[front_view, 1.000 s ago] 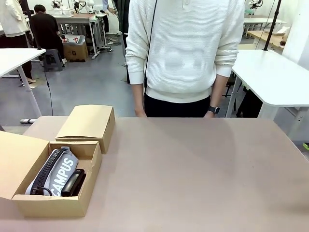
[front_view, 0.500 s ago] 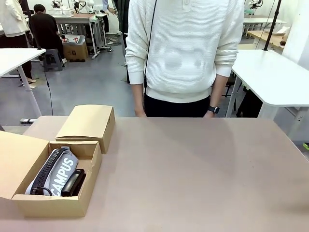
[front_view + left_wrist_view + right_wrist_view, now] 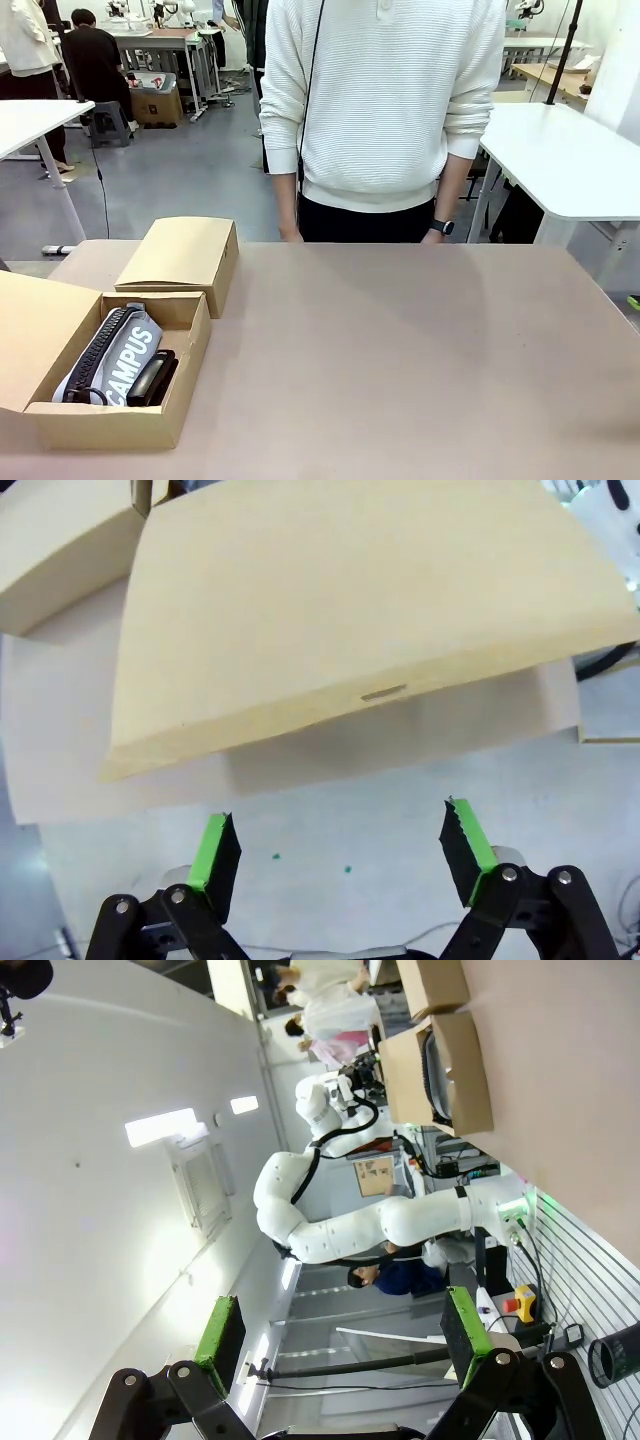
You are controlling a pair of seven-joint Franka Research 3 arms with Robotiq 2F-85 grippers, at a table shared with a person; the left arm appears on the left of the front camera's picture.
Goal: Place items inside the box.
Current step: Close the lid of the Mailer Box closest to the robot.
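Matte brown table (image 3: 400, 350), rectangular cardboard box (image 3: 110, 425)

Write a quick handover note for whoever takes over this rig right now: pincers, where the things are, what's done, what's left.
Left pincer: open, empty, hanging off the table edge below the open box's flap.
Right pincer: open, empty, pointing away from the table.
Open box: front left of the table, holding the grey CAMPUS pouch and a black stapler beside it.
Closed box: just behind it.
Person: standing at the far side, hands below the table edge.
Done: two items in. Left: any further items, none on the table.
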